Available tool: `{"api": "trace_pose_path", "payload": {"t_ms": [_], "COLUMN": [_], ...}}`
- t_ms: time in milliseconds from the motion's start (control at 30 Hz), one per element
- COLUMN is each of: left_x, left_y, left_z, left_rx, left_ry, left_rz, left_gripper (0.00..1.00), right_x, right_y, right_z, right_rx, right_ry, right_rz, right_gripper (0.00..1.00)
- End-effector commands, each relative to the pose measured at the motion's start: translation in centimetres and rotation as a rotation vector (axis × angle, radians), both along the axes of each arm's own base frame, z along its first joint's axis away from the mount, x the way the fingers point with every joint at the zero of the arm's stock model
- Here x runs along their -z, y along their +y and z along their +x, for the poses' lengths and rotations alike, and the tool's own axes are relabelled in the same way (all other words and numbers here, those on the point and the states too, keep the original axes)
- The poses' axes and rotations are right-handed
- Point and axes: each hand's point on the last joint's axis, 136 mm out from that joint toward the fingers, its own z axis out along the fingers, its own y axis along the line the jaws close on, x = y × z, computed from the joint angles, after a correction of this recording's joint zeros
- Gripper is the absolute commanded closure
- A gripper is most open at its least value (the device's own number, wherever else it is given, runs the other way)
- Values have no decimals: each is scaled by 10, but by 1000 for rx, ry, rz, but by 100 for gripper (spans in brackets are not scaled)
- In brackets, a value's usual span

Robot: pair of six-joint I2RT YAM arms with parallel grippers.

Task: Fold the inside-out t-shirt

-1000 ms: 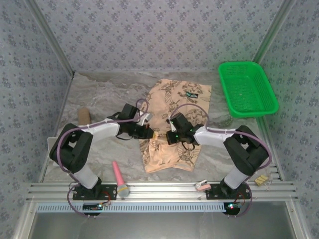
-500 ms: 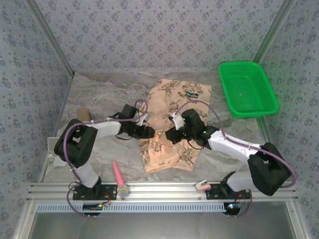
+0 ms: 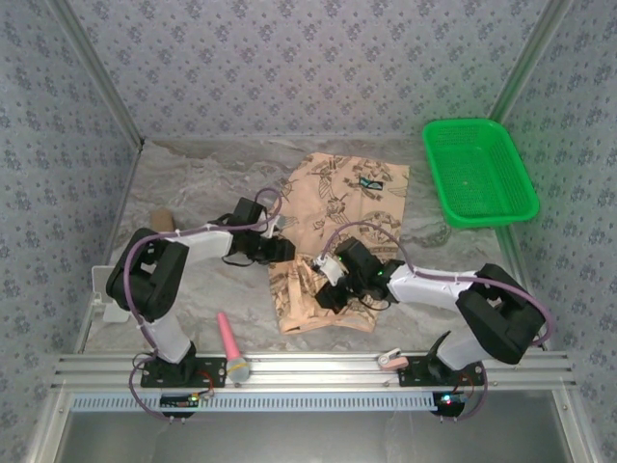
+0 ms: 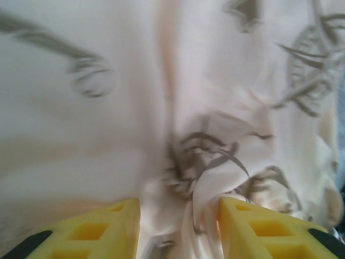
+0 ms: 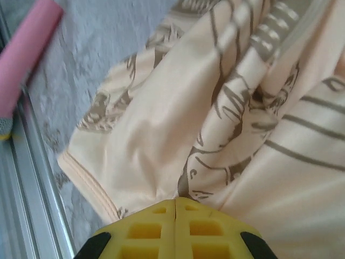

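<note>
I'm looking down on the marble-patterned table point(image 3: 193, 183). The inside-out t-shirt point(image 3: 352, 193) lies along its middle, running from the far side toward the front rail point(image 3: 318, 365). The far half lies fairly flat with its dark neck label showing. The near half is rumpled and narrowed, and both arms reach in over it.

The green plastic basket point(image 3: 477, 174) sits at the far right corner, well apart from the cloth and with nothing in it.

My right arm's forearm crosses the shirt's near right part and hides some of it, and its purple cable loops above the cloth. The right gripper point(image 3: 326, 294) sits low on the near half. On its wrist camera the yellow fingers point(image 5: 156, 229) are pressed together, and creases of printed cloth run into their tips, so it is pinching the shirt near a hemmed edge.

The left gripper point(image 3: 280, 253) is at the shirt's left edge. On its wrist camera the jaws stand apart with a bunched ridge of cloth between them. I cannot tell whether either finger touches it.

A pink stick with a grey end point(image 3: 229, 340) lies near the front left, close to the hem but clear of it. A small brown block point(image 3: 161, 224) sits far left, and a pink-and-white clip point(image 3: 390, 360) rests on the rail.
</note>
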Motion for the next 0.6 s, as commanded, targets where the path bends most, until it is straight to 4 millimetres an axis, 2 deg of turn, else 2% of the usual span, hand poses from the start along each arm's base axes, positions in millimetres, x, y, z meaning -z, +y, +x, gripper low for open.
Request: {"api": "trace_pose_path", "payload": {"t_ms": [0, 200, 267, 300, 367, 500, 567], "left_x": [13, 13, 7, 2, -10, -44, -60], "left_y": [20, 30, 27, 23, 16, 8, 3], "left_z": [2, -2, -4, -6, -10, -27, -32], "left_rx": [-67, -56, -45, -34, -11, 24, 27], "left_ry": [36, 43, 34, 26, 16, -18, -49], "left_rz": [88, 156, 128, 98, 44, -10, -29], "left_gripper": [59, 60, 60, 60, 60, 55, 52], "right_x": [8, -5, 1, 4, 1, -43, -58], "right_y": [-13, -32, -40, -43, -44, -40, -39], "right_z": [-4, 32, 39, 39, 41, 54, 64], "right_rx": [-23, 152, 193, 197, 207, 272, 312], "right_ry": [-21, -69, -89, -95, -98, -161, -184], "right_rz": [-53, -3, -55, -84, -100, -33, -29], "right_gripper": [100, 100, 100, 89, 79, 61, 58]}}
